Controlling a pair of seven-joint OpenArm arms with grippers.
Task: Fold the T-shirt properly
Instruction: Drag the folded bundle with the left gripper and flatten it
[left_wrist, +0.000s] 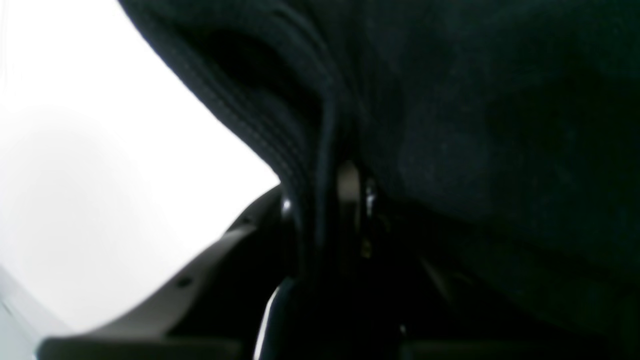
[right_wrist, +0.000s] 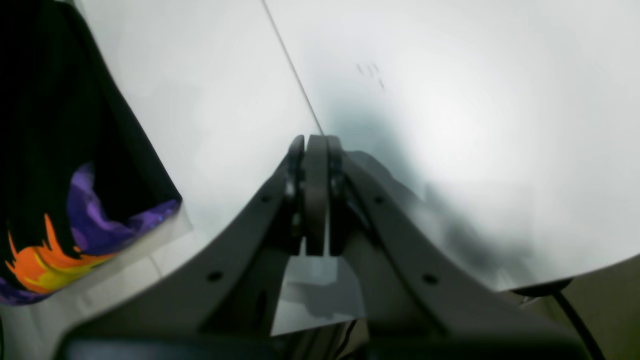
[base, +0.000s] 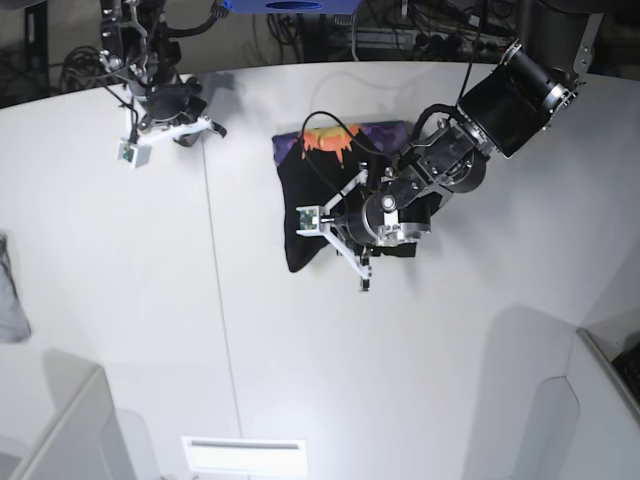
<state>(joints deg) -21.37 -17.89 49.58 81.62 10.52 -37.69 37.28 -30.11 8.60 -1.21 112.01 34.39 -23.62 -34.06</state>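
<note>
nearest lens: black cloth of the T-shirt (left_wrist: 475, 125) fills the left wrist view, stitched hems bunched right at the left claw (left_wrist: 345, 200)
left claw: reads as closed on a stacked hem edge of the shirt (dark and blurred, but cloth runs straight into the jaws)
right claw (right_wrist: 316, 195): jaws pressed together, holding nothing, parked over bare worktop (right_wrist: 450, 100)
shirt location: mid worktop, already a compact dark bundle in the base view (base: 315, 200), printed side showing at its far edge (orange and purple)
shirt vs left claw: directly under and around it; the claw (base: 362, 262) sits around the middle of the bundle's near edge, bulk of the cloth lying away toward the print
shirt vs right claw: well apart; only a printed corner shows at the left edge of that wrist view (right_wrist: 75, 225)
long axis: cannot tell for sure, bundle looks roughly squarish, slightly longer near-to-far
nearer arm: left, by a wide margin (right arm (base: 165, 100) is off at the far corner)
judgement: late in the fold; next move likely turns on carrying the pinched edge across toward the print side
risk: layers slipping unevenly from the pinch
</note>
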